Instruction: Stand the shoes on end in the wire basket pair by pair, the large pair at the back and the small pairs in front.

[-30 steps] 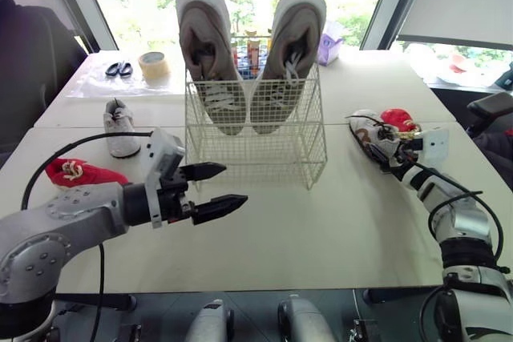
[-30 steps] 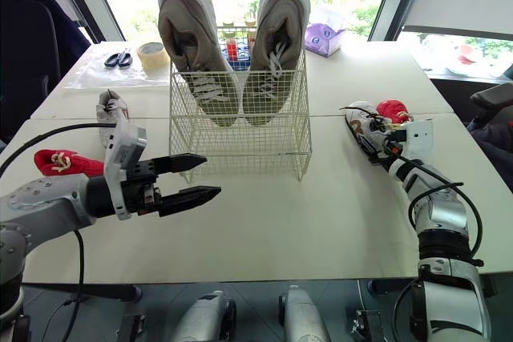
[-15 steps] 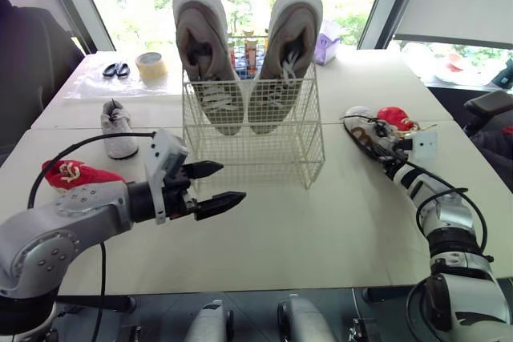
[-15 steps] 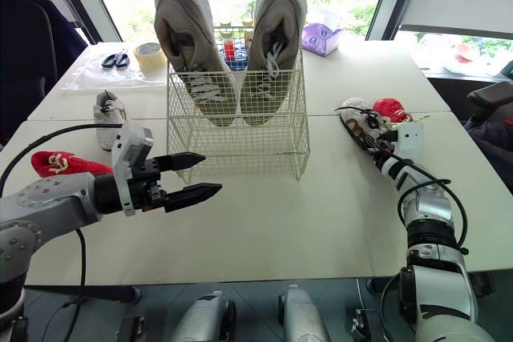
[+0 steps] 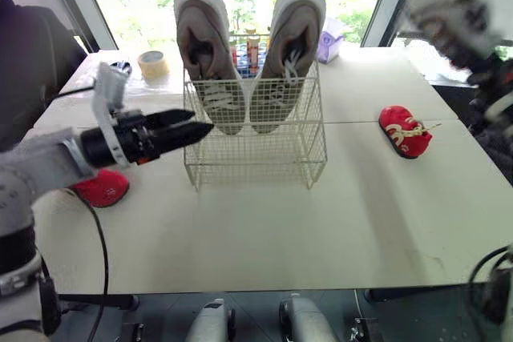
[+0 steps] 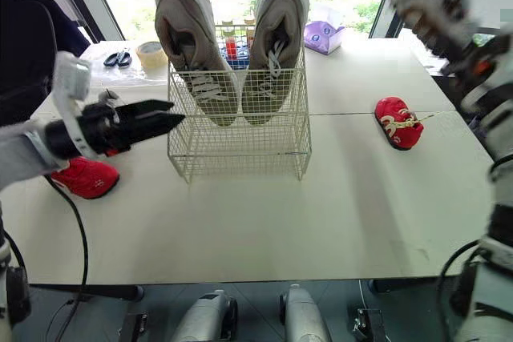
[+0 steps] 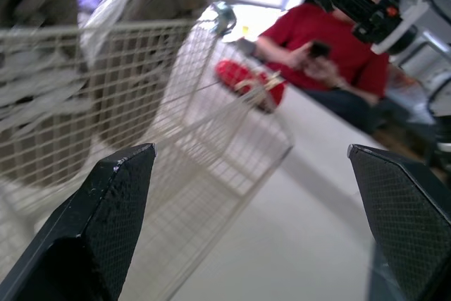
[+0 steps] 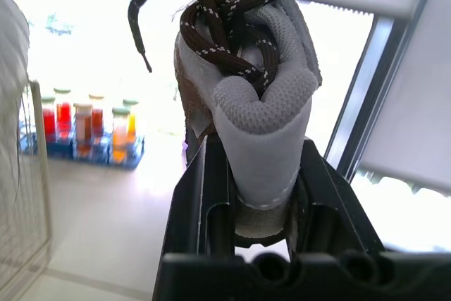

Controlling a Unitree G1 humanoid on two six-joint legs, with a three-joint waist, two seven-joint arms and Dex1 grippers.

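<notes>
Since the earlier frames we find the right gripper (image 8: 257,167) risen from the table (image 5: 321,222) to the upper right, well above it. It is clenched on the grey shoe (image 8: 246,68), which previously lay beside the right red shoe (image 5: 405,130). That red shoe now lies alone on the table, well right of the basket (image 5: 256,158).

The left gripper (image 6: 176,112) has swung from the basket's front to its left side. Its fingers are spread and empty, with the tips just beside the basket's left front corner. The left red shoe (image 5: 100,187) lies on the table below that arm.

Materials:
- The grey shoe is small, of soft mesh with a padded collar and dark brown speckled laces, one end hanging loose.
- The basket is a cream-coated wire grid, box-shaped.
- The large pair (image 5: 200,46) stands toe-down at its back. The uppers are grey-beige, the laces white, and the thick white soles rise above the rim.
- Both red shoes are rounded and have pale laces.
- The table is smooth and off-white.
</notes>
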